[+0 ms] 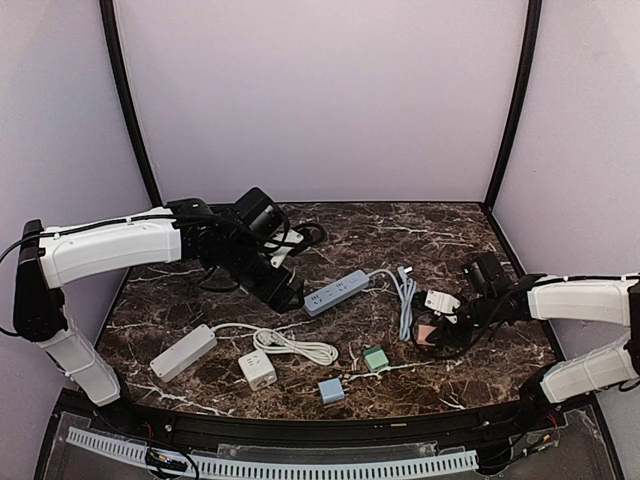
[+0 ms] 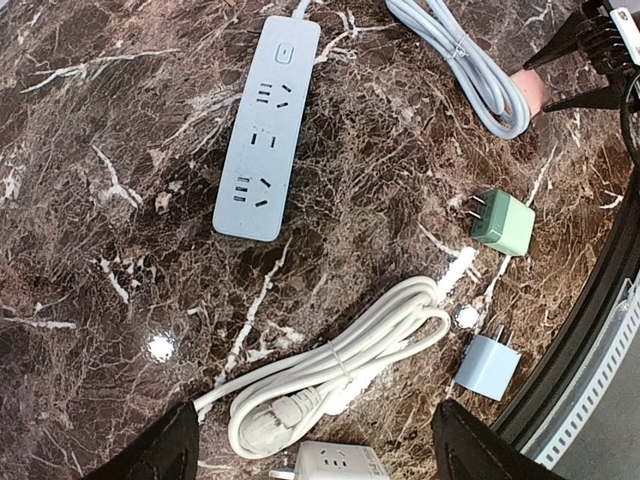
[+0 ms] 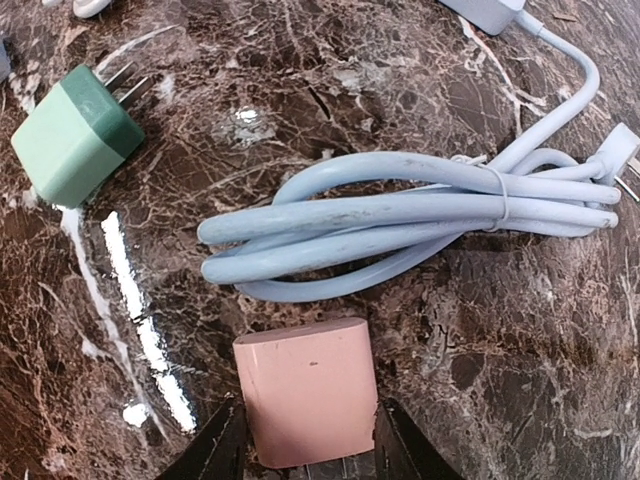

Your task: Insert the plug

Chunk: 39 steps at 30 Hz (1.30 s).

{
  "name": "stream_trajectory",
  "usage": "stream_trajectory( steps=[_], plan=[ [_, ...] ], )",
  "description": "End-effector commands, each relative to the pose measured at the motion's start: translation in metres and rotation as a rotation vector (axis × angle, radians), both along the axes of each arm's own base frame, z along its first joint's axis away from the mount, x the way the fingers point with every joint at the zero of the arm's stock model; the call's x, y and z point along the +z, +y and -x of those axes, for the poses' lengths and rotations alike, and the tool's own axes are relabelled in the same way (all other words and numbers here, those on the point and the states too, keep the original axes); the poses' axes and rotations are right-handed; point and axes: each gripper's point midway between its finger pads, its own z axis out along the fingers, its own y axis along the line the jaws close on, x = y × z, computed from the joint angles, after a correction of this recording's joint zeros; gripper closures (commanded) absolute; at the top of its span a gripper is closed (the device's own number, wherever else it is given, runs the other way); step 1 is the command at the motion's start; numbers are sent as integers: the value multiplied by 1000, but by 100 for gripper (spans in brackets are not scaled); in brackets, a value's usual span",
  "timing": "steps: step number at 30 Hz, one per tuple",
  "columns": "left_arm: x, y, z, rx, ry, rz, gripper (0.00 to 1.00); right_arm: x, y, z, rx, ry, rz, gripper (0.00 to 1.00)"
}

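Observation:
A pink plug (image 3: pixel 305 390) lies on the marble table, and my right gripper (image 3: pixel 305 445) is opening to let it go, one dark finger at each side. In the top view the pink plug (image 1: pixel 427 333) and right gripper (image 1: pixel 440 335) sit at the table's right. The pale blue power strip (image 1: pixel 336 292) lies in the middle, its sockets facing up (image 2: pixel 266 125). My left gripper (image 2: pixel 315 440) hovers open above a coiled white cord (image 2: pixel 340 365), holding nothing; in the top view the left gripper (image 1: pixel 285 290) is just left of the strip.
The strip's blue coiled cord (image 3: pixel 400 215) lies just beyond the pink plug. A green plug (image 1: pixel 375 358), a light blue plug (image 1: pixel 331 390), a white cube socket (image 1: pixel 257 369) and a white power strip (image 1: pixel 183 352) lie near the front edge.

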Motion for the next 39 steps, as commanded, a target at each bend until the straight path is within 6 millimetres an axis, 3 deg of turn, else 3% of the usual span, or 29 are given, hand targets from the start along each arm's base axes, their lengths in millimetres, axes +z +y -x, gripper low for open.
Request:
stream_trajectory(
  steps=[1,5,10,13,17,25,31,35,39],
  plan=[
    [4,-5,1,-12,1,5,18,-3,-2,11,0,37,9,52],
    [5,-7,-1,-8,4,9,19,-7,-9,3,-24,-18,38,24],
    [7,-7,0,-1,8,16,19,-8,-7,-7,-23,-40,51,16],
    [7,-7,1,3,9,16,19,-9,-1,-12,-17,-33,39,16],
    [8,-5,2,7,9,10,19,-8,6,-17,-14,-8,22,29],
    [10,-2,4,12,15,3,19,-13,7,-1,30,26,-1,42],
    [12,-5,3,5,17,0,19,-13,3,10,45,-4,-20,38],
    [12,-10,3,-3,22,2,20,-16,-1,7,24,-33,-5,29],
    [12,-14,3,-8,21,4,20,-20,-2,3,14,-26,13,29]
  ],
)
